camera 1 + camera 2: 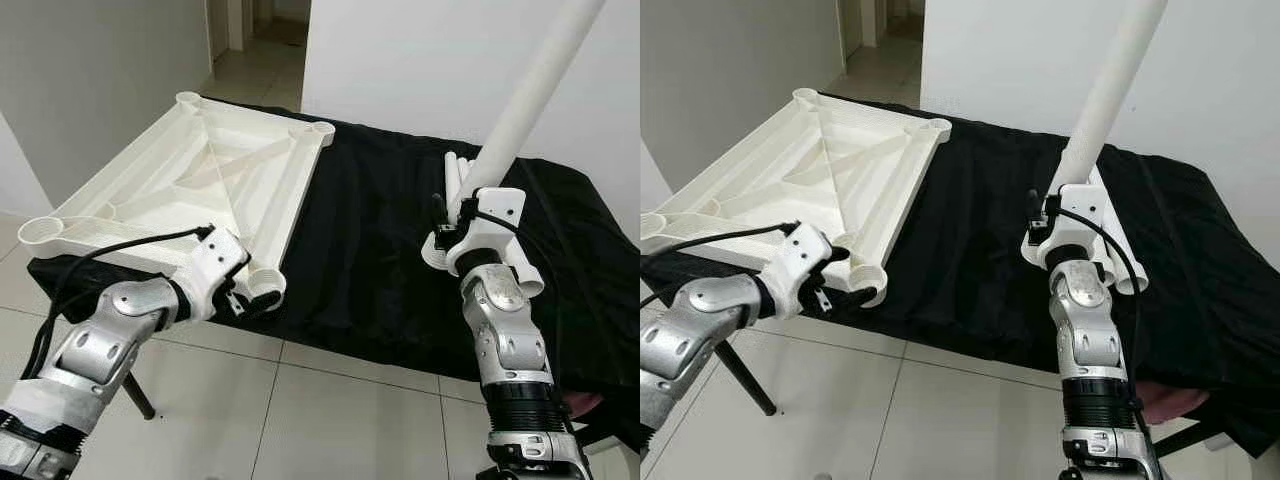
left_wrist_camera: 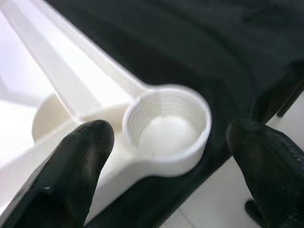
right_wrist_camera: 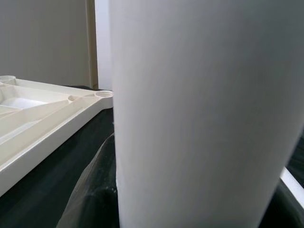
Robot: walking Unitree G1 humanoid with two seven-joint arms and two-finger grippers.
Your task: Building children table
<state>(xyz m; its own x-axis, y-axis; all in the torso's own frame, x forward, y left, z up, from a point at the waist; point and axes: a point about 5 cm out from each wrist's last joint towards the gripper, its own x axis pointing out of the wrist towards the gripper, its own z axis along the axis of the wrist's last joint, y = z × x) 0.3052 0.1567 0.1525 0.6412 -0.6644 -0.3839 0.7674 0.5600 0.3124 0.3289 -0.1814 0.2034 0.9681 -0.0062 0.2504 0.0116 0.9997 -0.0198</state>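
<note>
Tabletop point(image 1: 200, 180) upside down, left on black cloth point(image 1: 380, 230) | near-corner socket point(image 2: 166, 128) between spread left gripper point(image 1: 240, 295) | leg point(image 1: 520, 110) upright (tilted far-right), clamped in right gripper point(image 1: 455, 235), right of socket | spare legs point(image 1: 1118, 262) beside

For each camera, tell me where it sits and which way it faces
Left eye, right eye: on the head, looking forward and down at the black-draped bench; both silver arms show.
Left wrist: along the left tool, at the tabletop's threaded corner socket; fingers apart.
Right wrist: along the right tool, close against the upright white leg.
Shared: all show the upturned tabletop.
</note>
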